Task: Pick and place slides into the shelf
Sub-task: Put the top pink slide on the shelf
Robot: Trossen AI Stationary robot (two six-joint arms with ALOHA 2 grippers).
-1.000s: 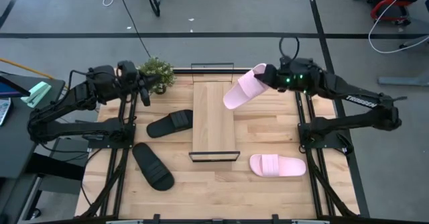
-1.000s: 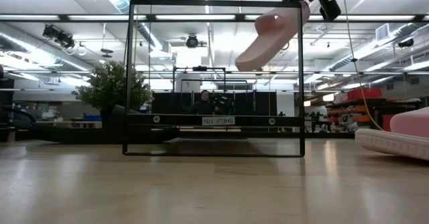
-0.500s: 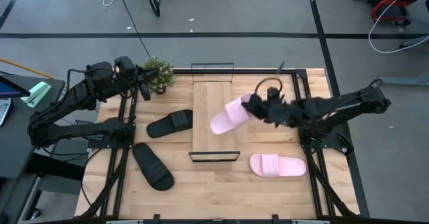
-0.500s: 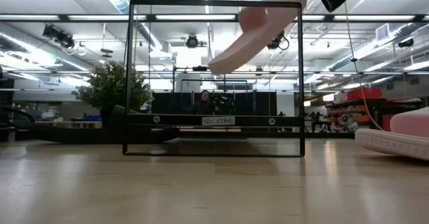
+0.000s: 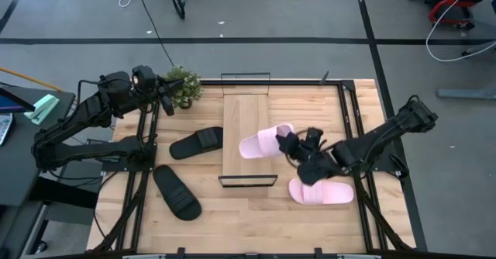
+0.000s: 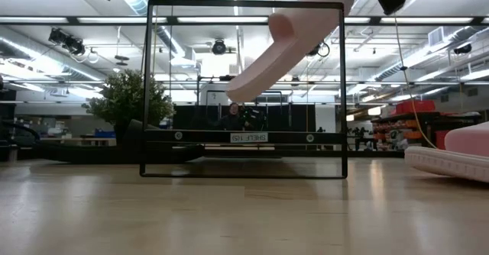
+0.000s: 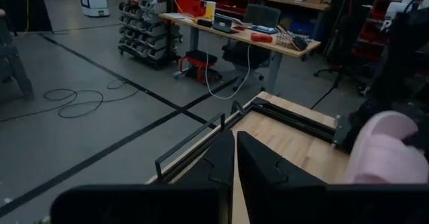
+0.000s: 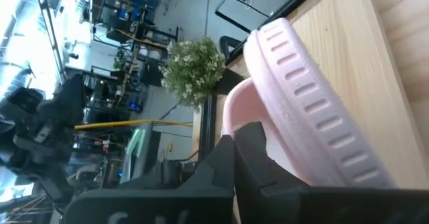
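Pink slide, seemingly gripper-held, hangs above shelf.

Held pink slide: matt foam-like plastic, ribbed sole. Black slides: matt, rubbery. Shelf: pale smooth wood plank, thin black metal wire ends. Table: light wood strips, slight sheen. Plant: leafy, fine-textured.

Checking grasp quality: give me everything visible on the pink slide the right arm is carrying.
The pink slide is pale pink, foam-like, with one broad strap and a ribbed sole edge that shows in the right wrist view. It is held off the table, tilted, heel end lower, over the shelf plank. The right gripper is shut on its toe end. Nothing else touches it.
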